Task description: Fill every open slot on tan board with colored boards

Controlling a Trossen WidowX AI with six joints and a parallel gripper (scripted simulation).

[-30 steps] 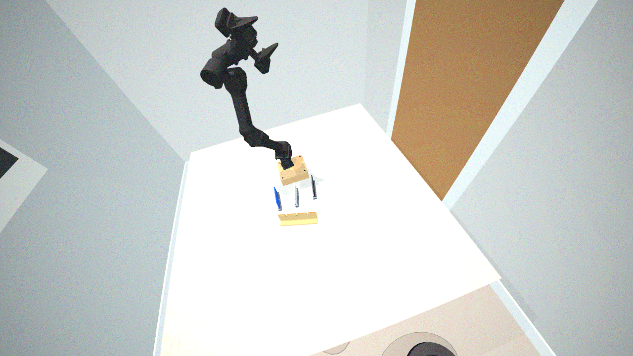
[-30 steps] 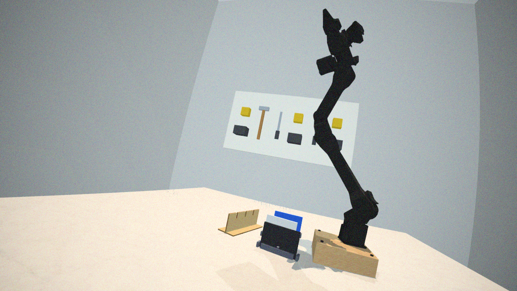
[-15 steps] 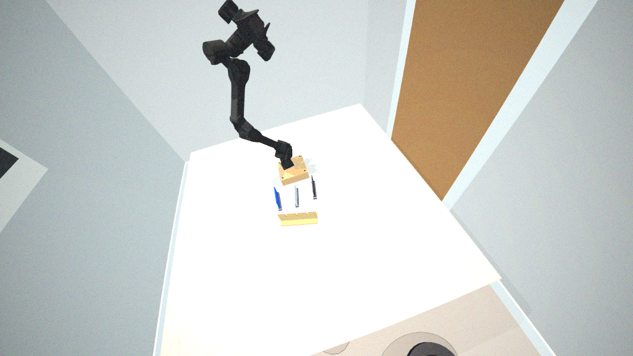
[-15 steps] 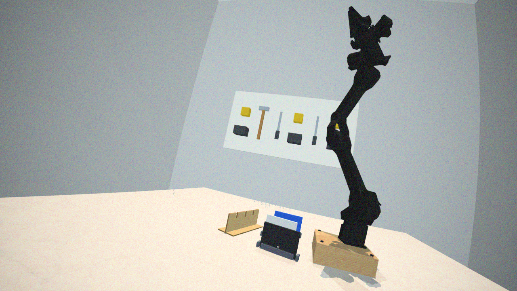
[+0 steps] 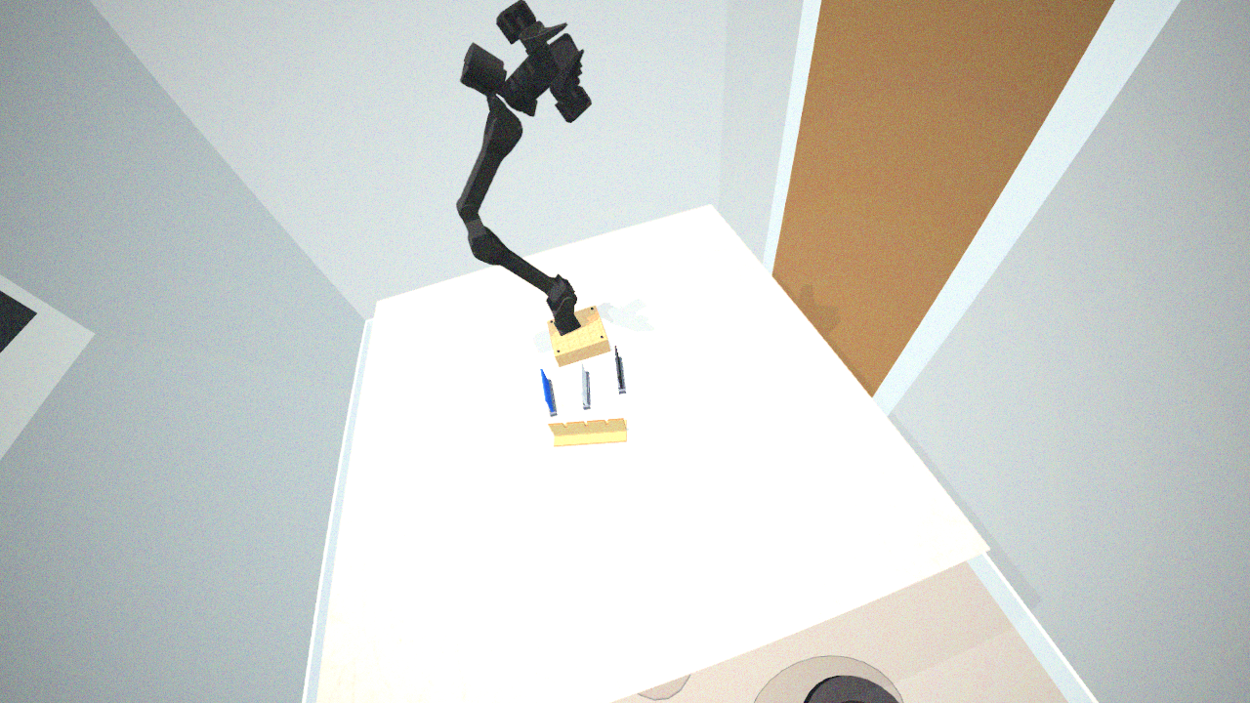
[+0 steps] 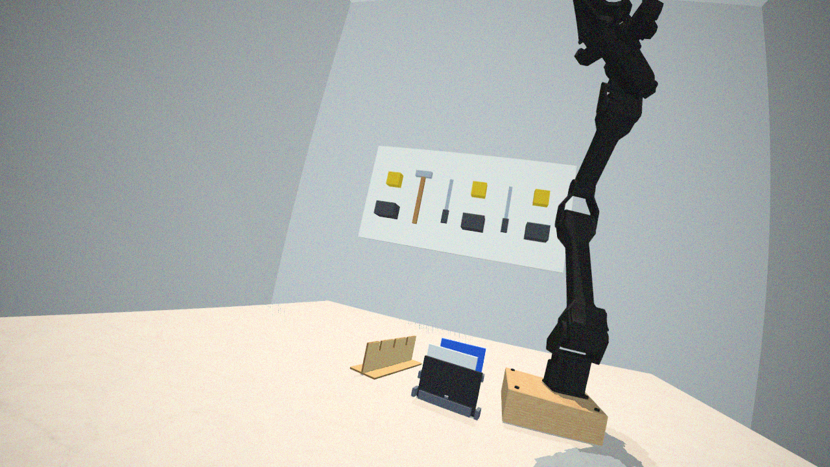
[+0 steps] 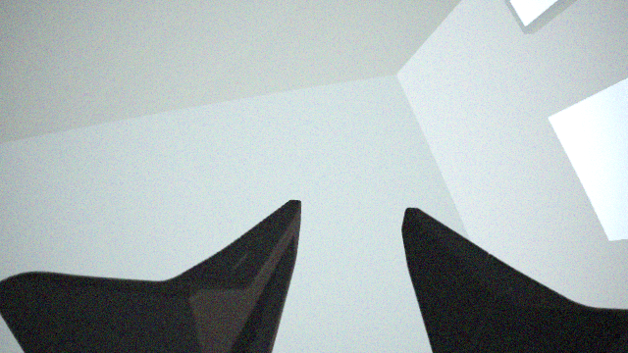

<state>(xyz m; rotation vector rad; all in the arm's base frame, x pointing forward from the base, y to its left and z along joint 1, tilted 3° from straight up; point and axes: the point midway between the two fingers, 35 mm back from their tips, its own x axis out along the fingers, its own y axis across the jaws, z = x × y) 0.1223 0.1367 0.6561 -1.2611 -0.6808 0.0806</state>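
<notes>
The tan board (image 5: 590,434) (image 6: 390,355) stands upright on its flat foot, with three empty slots in its top edge. The blue board (image 5: 546,389) (image 6: 464,347), the pale grey board (image 5: 584,385) (image 6: 452,357) and the black board (image 5: 619,371) (image 6: 449,380) stand upright in a row, each in its own holder. The black board's dark holder (image 6: 443,401) shows at its foot. My gripper (image 7: 352,215) is partly open, with only pale wall between its fingertips. It is raised high above the boards, and its tip is cut off in the exterior view.
The arm's wooden base block (image 5: 582,355) (image 6: 545,416) stands close behind the row of holders, on the side away from the tan board. All stand on the large pale table (image 5: 699,489) (image 6: 203,377). A tool panel (image 6: 435,240) hangs on the far wall.
</notes>
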